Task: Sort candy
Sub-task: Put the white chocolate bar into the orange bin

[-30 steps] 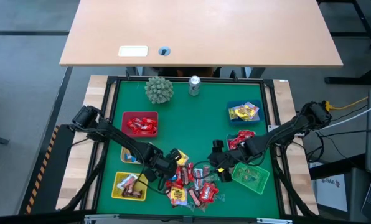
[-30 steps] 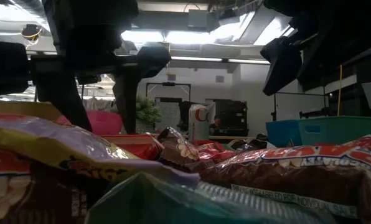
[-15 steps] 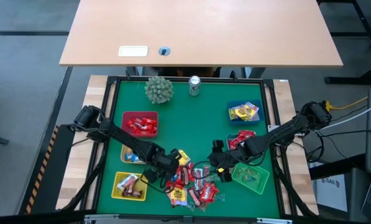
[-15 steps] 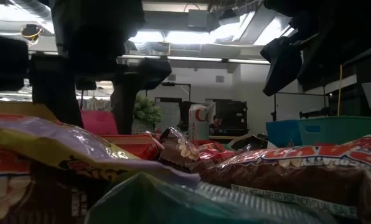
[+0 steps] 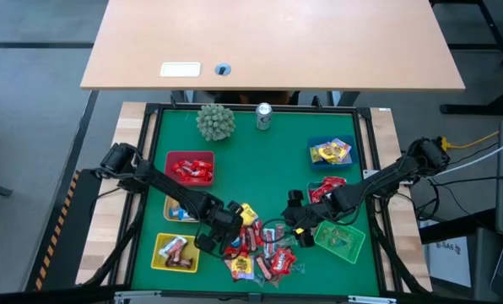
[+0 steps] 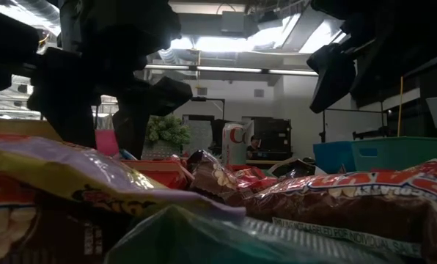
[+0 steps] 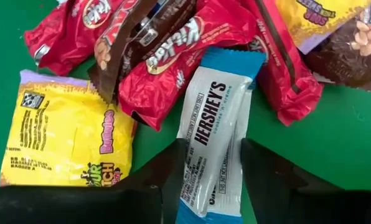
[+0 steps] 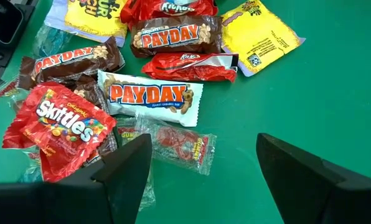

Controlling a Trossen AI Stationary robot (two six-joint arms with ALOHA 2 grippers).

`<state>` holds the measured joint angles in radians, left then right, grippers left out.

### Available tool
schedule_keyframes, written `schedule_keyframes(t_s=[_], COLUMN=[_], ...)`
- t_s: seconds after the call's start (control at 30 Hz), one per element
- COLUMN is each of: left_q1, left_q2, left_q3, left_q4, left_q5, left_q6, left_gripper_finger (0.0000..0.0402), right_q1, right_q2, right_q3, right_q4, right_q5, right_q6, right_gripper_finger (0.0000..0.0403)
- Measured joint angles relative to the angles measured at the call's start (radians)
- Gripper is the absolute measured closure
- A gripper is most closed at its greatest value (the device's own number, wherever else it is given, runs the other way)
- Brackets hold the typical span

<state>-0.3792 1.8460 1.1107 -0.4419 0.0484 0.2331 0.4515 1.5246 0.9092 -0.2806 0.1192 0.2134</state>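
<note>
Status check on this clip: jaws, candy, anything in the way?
Left gripper jaws straddling blue-white Hershey's bar, not yet clamped. Right gripper open above the pile. Red KitKat wrappers crowd the bar.

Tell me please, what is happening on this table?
A two-armed robot is sorting candy into baskets. The left claw is at the pile with its fingers on both sides of a blue-white Hershey's bar, not yet lifted. The right claw hangs open over the pile near a PayDay bar.

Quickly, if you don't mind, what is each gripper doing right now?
Left gripper: fingers astride the blue-white Hershey's bar, grip not clearly made.
Right gripper: open, empty, above the candy pile.
</note>
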Motion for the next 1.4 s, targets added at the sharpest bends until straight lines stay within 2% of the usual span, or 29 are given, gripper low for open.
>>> schedule_keyframes(t_s=[0.77,0.97,1.27,1.4], left_q1=[0.059,0.082,0.124,0.138], left_q2=[-0.041,-0.041,-0.041,-0.041], left_q3=[0.000,0.000,0.000,0.000], left_q4=[0.013,0.018,0.066,0.101], left_q5=[0.078,0.103,0.081,0.080], left_q6=[-0.247,-0.374,-0.571,-0.598], left_gripper_finger=[0.0390,0.0395,0.0389,0.0389], right_q1=[0.000,0.000,0.000,0.000], right_q2=[0.000,0.000,0.000,0.000], right_q3=[0.000,0.000,0.000,0.000], right_q4=[-0.001,0.000,0.085,0.093], right_q5=[0.000,0.000,0.000,0.000], right_q6=[-0.002,-0.002,-0.002,-0.002], right_gripper_finger=[0.0113,0.0113,0.0113,0.0113])
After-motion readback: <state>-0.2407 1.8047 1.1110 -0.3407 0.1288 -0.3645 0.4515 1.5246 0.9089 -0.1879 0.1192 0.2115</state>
